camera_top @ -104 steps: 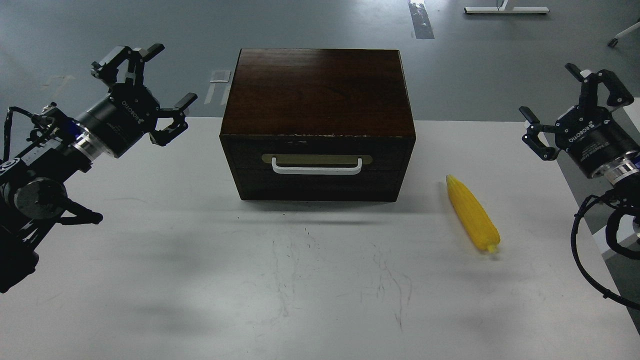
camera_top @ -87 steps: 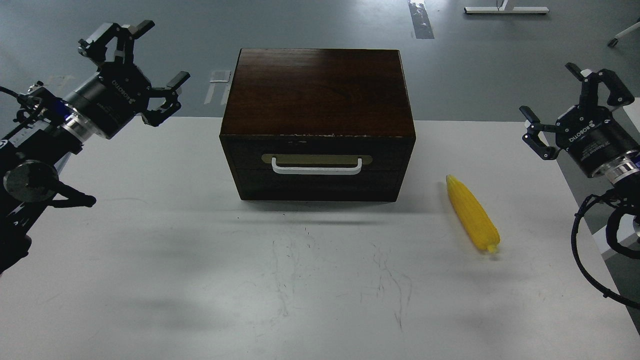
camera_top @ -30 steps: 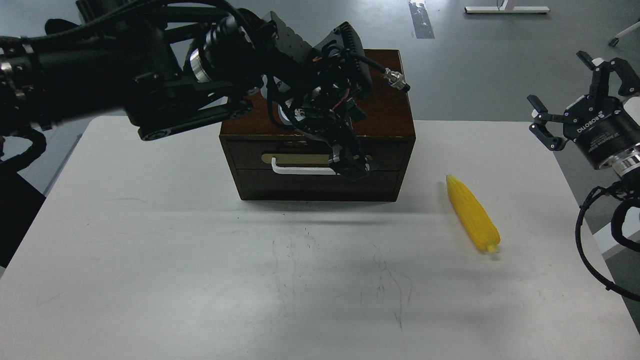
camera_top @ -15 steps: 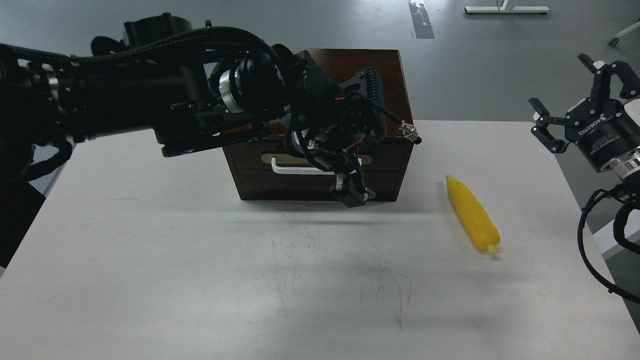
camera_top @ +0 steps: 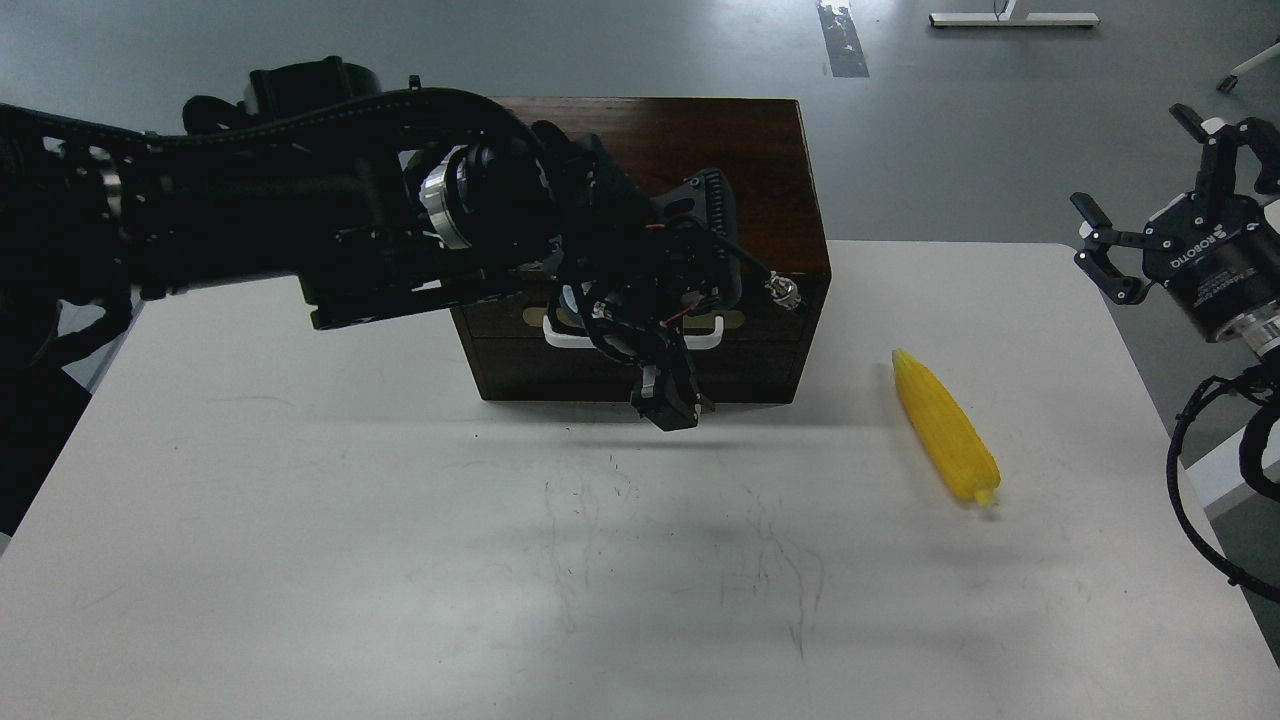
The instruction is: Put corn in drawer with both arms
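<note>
Head view: left gripper (camera_top: 668, 400) hangs before the shut drawer (camera_top: 640, 340), finger spread unclear. Right gripper (camera_top: 1165, 190) wide, empty. Corn (camera_top: 945, 428) on table (camera_top: 400, 560). Risk: missing the handle (camera_top: 560, 335) and shoving the cabinet.

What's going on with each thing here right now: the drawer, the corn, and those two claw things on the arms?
drawer: shut, front flush with the cabinet.
handle: partly hidden behind the left arm.
corn: lying flat on the table, right of the cabinet, untouched.
left end effector: pointing down in front of the drawer; open or shut is unclear.
right end effector: open, empty, raised off the table's right edge.
</note>
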Robot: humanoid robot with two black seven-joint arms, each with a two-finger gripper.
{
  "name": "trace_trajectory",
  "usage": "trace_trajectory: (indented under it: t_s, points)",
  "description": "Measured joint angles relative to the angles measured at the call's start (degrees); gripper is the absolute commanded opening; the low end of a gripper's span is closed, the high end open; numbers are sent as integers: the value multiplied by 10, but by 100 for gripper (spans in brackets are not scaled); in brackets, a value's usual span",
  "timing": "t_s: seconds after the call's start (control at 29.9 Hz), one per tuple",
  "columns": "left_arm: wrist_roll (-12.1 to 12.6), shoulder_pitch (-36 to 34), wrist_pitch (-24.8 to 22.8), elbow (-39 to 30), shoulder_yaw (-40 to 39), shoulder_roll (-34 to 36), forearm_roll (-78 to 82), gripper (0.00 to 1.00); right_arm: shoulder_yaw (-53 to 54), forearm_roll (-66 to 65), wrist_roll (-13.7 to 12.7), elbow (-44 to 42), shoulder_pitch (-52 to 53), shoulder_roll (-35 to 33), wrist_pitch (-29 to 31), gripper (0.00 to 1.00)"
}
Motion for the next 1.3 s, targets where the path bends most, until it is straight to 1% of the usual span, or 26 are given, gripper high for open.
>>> trace_trajectory:
  t_s: [0.57,0.87,1.3]
  points:
    - [0,5,0,2,9,6,-1,98,0,0,1,0,-2,0,0,100]
    - [0,22,0,3,9,13,0,98,0,0,1,0,-3,0,0,100]
    - [0,29,0,9,11,14,0,98,0,0,1,0,-5,0,0,100]
